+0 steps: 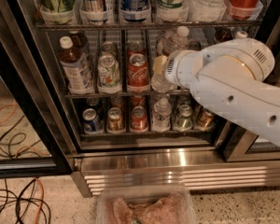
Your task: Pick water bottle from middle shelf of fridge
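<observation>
The gripper (162,69) on the white arm (233,85) reached in from the right and sat against the water bottle (173,41), which was tilted, at the middle shelf (84,95) of the fridge (177,164), just right of a red cola can (138,72). Whether the gripper was clenched or released could not be told, as the wrist hid it. A brown-drink bottle (75,65) stood at the shelf's left end, well apart from it.

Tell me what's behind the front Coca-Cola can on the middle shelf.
A second can stands right behind it in the same lane; anything further back is hidden. The claw is in the next lane, at the water bottle.
</observation>
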Robot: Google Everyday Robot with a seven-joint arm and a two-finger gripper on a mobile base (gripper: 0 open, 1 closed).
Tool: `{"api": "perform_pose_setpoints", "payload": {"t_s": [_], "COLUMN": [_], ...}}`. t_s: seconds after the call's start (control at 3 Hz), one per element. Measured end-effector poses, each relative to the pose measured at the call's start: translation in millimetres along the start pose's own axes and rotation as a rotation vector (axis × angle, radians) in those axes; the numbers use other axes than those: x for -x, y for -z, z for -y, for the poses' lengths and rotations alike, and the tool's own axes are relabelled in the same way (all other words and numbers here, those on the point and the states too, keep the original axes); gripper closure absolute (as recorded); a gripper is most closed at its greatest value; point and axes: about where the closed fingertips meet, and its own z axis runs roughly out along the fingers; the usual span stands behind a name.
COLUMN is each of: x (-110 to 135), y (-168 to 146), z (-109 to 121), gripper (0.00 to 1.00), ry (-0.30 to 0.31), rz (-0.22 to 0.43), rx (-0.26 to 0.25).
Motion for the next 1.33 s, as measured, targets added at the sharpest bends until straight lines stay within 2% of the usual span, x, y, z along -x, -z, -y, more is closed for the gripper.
{"api": "perform_pose_setpoints", "payload": {"t_s": [0.33, 0.67, 1.0, 1.33], "x": [-4, -14, -15, -23], "y": [28, 29, 29, 34], "z": [-2, 1, 2, 6], "gripper": [1.0, 1.0, 1.0, 1.0], "ry": [-0.044, -0.066, -0.07, -0.147], "rz": [-0.069, -0.104, -0.107, -0.124], "rx": [-0.051, -0.065, -0.063, -0.051]}}
